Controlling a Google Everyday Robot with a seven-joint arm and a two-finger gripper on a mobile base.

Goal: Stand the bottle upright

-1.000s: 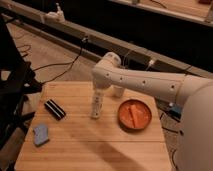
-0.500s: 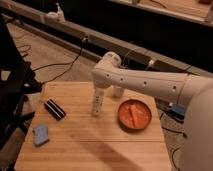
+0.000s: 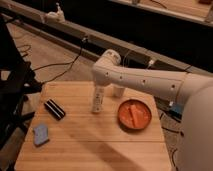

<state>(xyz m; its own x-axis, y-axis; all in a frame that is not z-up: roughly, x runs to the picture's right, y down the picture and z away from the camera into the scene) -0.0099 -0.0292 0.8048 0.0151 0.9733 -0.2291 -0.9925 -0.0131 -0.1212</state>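
Note:
My slim white gripper hangs nearly upright above the wooden table (image 3: 90, 145), leaning slightly, left of the orange plate. My gripper (image 3: 100, 89) reaches down from the white arm (image 3: 145, 82), shut.
A short white cup (image 3: 119, 91) stands just behind and to the right of my gripper. An orange plate (image 3: 134, 114) holding an orange item lies to the right. A black oblong object (image 3: 54, 109) and a blue sponge (image 3: 41, 134) lie on the left. Cables run across the floor behind.

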